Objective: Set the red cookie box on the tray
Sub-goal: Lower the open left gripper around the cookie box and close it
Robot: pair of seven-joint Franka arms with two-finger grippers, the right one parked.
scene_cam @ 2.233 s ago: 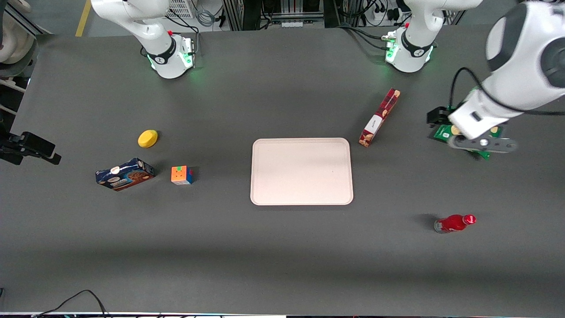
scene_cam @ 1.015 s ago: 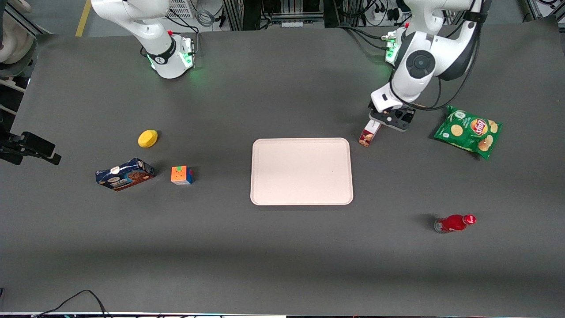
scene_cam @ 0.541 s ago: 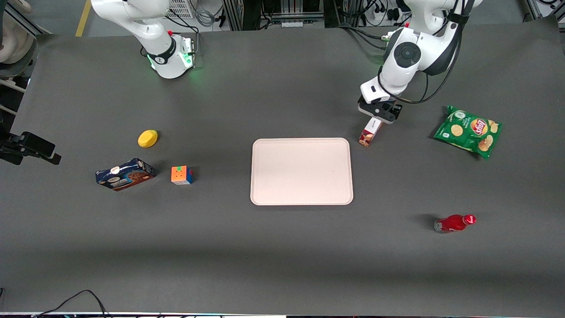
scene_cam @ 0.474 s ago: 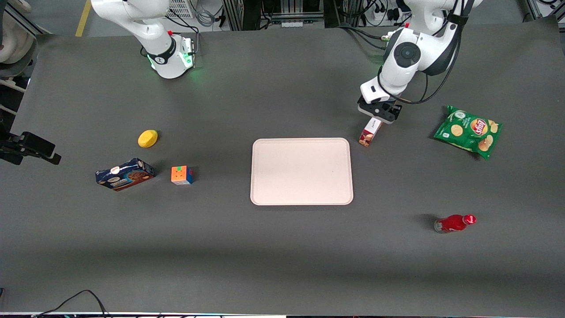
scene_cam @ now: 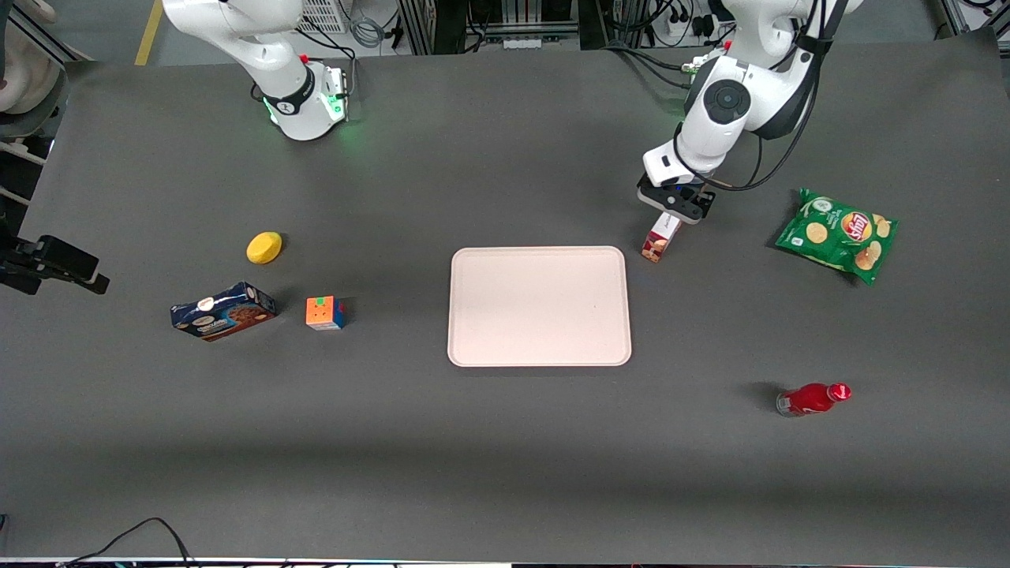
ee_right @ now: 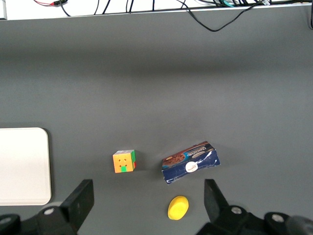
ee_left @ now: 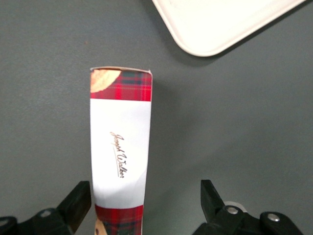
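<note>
Hovering over the red cookie box on dark table, gripper fingers spread.

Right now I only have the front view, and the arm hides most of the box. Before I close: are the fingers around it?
Observer: Yes. In the wrist view the gripper is open, with one finger on each side of the box.
Operator: Centred?
Observer: No. The box sits close to one finger, with a wide gap to the other.
Operator: Is it touching the tray?
Observer: No. Bare table shows between the box's end and the tray corner.
</note>
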